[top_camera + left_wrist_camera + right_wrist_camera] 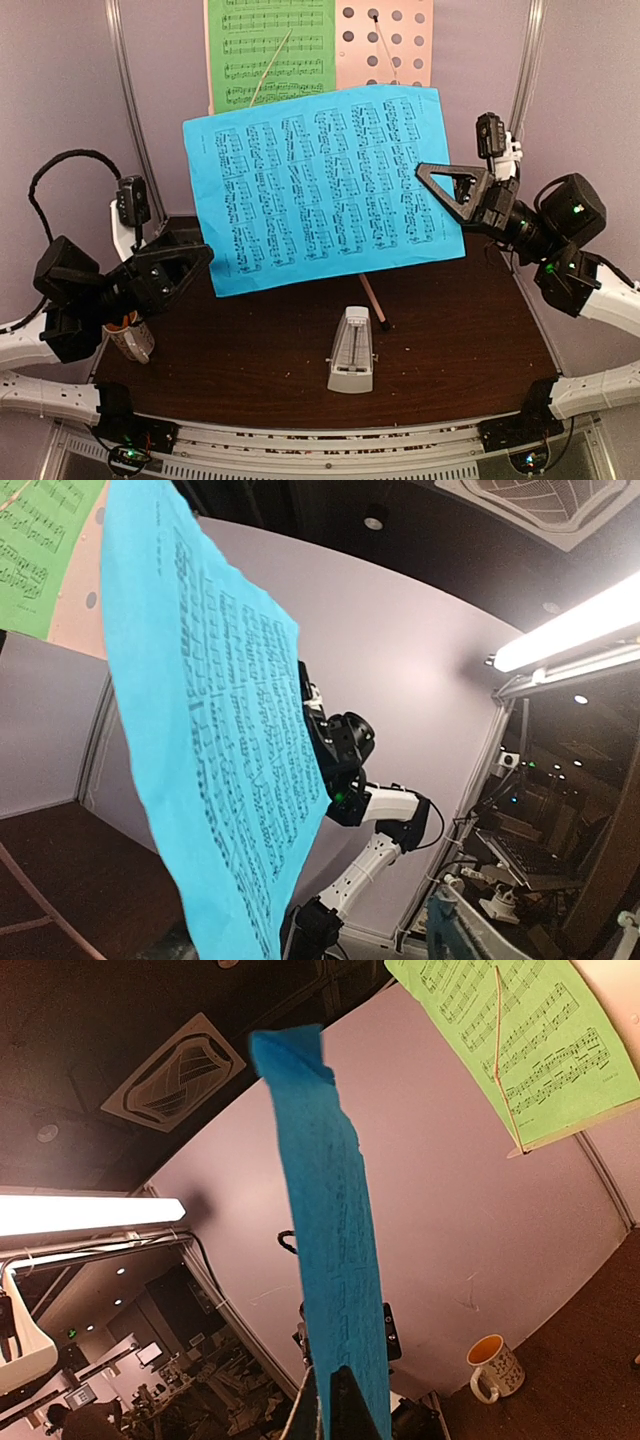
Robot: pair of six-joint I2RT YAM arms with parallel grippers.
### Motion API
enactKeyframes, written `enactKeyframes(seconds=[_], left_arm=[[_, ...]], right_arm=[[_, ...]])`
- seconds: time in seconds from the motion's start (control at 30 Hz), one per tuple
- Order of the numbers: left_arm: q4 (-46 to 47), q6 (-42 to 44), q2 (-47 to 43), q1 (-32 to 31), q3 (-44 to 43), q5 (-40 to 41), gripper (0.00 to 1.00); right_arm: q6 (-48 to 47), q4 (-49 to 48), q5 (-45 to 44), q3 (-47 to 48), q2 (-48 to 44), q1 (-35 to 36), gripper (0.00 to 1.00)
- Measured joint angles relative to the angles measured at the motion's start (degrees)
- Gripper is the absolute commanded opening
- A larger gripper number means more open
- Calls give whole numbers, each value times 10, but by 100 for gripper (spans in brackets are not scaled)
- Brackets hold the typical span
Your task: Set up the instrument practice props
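- The right end effector (pixel 432 178) is pinching the right edge of the blue sheet (pixel 320 185). In the right wrist view its jaws are closing tight on the paper's lower end (pixel 335 1260).
- The blue sheet is hanging in the air over the far half of the counter (pixel 250 350), printed side facing up and toward the near edge. It is tilting so that its left side is sitting lower than its right.
- The left end effector (pixel 195 258) is hovering at the sheet's lower left corner, over the left edge of the counter. Whether its jaws are open or closed on the paper I cannot tell, and its fingers are not showing in the left wrist view.
- The music stand (pixel 390 40) is standing at the far edge, its pink perforated desk rising behind the blue sheet. Its pole is coming down to the middle of the counter.
- The green sheet (pixel 265 50) is lying on the left half of that desk, with a thin wire arm crossing it.
- The metronome (pixel 352 360) is standing upright close to the near edge, about midway along it and just beside the foot of the stand's pole.
- A mug (pixel 132 338) is sitting at the left edge near the near-left corner, partly hidden by the left arm.
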State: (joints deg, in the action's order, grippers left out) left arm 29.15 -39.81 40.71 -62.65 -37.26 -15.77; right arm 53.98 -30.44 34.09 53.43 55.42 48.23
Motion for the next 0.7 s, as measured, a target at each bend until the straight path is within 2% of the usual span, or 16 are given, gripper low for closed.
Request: enactKeyframes(seconds=[0.1, 0.23, 0.3, 0.37, 0.5, 0.53, 0.63, 0.7], left_arm=[[-17, 0, 17, 0, -18, 33, 35], [-58, 9, 37, 0, -49, 75, 0], [-85, 15, 45, 0, -67, 90, 0], [-118, 23, 52, 0, -85, 100, 0], [-194, 45, 56, 0, -119, 111, 0], [-223, 53, 55, 0, -131, 111, 0], [-317, 88, 51, 0, -175, 106, 0], [-382, 114, 47, 0, -207, 94, 0]], right_arm=[[8, -16, -2, -13, -2, 0, 0], [17, -34, -12, -37, -9, 0, 0], [19, -44, -17, -52, -12, 1, 3], [20, -52, -24, -68, -16, 2, 20], [11, -38, -30, -96, -37, 2, 70], [-4, -10, -31, -99, -49, 2, 79], [-75, 111, -44, -88, -95, 1, 99], [-139, 209, -64, -60, -122, 0, 100]])
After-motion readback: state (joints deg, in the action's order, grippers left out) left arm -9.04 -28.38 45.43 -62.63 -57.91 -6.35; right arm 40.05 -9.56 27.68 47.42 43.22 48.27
